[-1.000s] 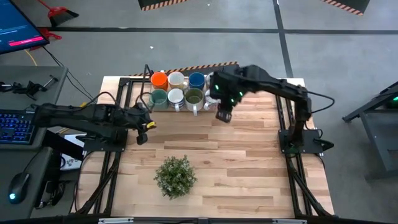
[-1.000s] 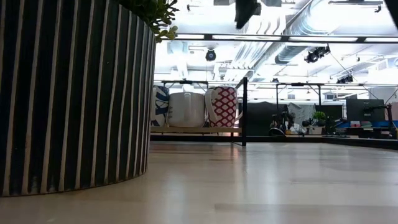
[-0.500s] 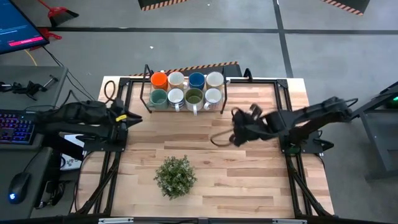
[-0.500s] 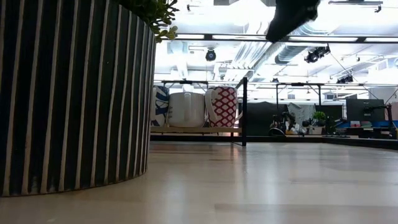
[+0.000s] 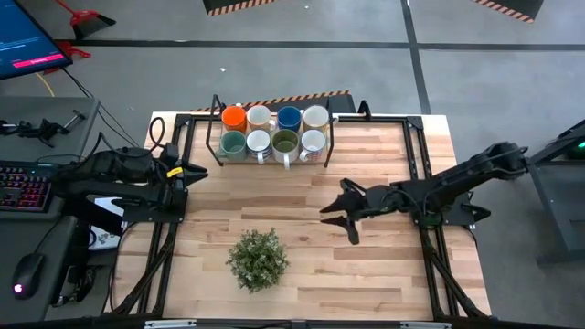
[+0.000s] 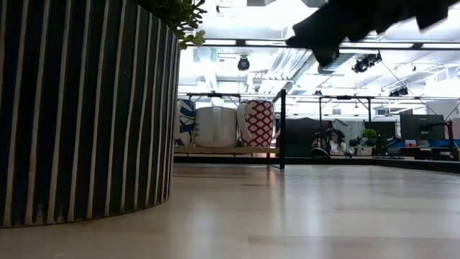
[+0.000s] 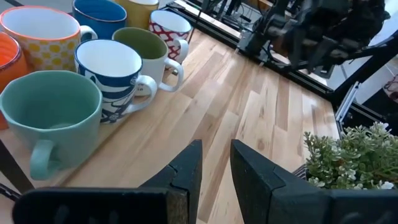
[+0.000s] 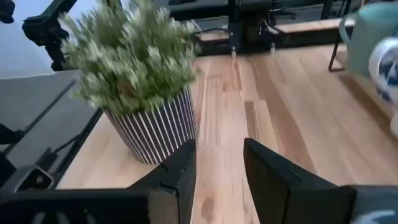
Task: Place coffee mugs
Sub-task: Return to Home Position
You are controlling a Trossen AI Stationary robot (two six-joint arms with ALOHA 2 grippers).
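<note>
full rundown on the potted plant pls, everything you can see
The potted plant is a bushy green shrub with pale-tipped leaves in a round pot with dark and white vertical stripes. It stands upright on the wooden table, left of centre in the high view, well apart from the mugs at the far end. Only the table touches it.

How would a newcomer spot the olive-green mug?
On the rack's raised wooden shelf, eight mugs stand in two rows of four at the far edge. In the nearer row, the olive-green mug is third from the left arm's side. It alone is olive inside, between a blue-patterned mug and a red-patterned mug.
</note>
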